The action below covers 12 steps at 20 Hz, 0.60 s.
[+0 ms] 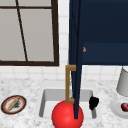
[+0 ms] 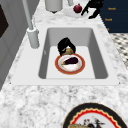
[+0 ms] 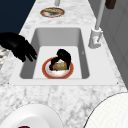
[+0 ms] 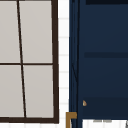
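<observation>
At the table's front edge, beside the sink's (image 2: 100, 55) right front corner, the right hand (image 3: 17, 47) hangs idle. Its fingers are loosely spread and hold nothing.

Inside the sink, a red-rimmed plate (image 2: 70, 73) lies on the basin floor. An eggplant (image 2: 71, 60) rests across its middle. The left hand (image 3: 63, 55) stands over the plate's right rim, fingers curled down around a brown food item (image 3: 60, 65). The grip appears closed on that item. The item is held in the air above the plate and the eggplant.

Assessment: the hold is best kept centred on the brown food item, with the fingers clear of the eggplant and the plate's rim. Any raising should go straight up, well apart from the sink's walls.

Towards the table's back edge stands the faucet (image 2: 32, 37). On the table's right end lies a white plate (image 1: 116, 108) with a red fruit (image 2: 77, 8); on its left end, a decorated plate (image 1: 3, 105). Above, a navy cabinet door (image 1: 77, 62) stands open.
</observation>
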### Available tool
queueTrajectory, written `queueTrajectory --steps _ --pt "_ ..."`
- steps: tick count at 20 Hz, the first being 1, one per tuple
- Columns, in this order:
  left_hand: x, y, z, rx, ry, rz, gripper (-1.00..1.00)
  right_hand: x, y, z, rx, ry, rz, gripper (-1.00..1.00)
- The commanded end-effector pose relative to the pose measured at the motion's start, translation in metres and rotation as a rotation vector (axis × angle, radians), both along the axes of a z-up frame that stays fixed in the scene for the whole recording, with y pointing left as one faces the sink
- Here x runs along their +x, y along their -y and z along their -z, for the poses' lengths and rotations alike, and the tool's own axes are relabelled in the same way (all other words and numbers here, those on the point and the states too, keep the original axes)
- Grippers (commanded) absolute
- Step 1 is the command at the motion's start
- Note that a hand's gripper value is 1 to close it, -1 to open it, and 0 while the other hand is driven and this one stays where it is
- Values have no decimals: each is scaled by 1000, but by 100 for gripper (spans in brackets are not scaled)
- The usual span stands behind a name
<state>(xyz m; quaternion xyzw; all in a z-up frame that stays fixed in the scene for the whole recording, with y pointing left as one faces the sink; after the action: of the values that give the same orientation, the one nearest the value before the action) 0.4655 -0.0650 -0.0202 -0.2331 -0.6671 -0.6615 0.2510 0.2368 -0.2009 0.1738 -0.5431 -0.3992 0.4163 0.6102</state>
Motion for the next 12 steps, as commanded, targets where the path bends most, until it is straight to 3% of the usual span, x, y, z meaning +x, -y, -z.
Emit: queueTrajectory --steps 1,6,10,12 --pt "19 13 31 -26 11 -43 100 0 0 0 0 0 0 0" --pt "43 30 71 -30 43 -37 100 0 0 0 0 0 0 0" --pt "53 22 79 -44 -40 -17 100 0 0 0 0 0 0 0" --pt "48 11 75 -76 -72 10 100 0 0 0 0 0 0 0"
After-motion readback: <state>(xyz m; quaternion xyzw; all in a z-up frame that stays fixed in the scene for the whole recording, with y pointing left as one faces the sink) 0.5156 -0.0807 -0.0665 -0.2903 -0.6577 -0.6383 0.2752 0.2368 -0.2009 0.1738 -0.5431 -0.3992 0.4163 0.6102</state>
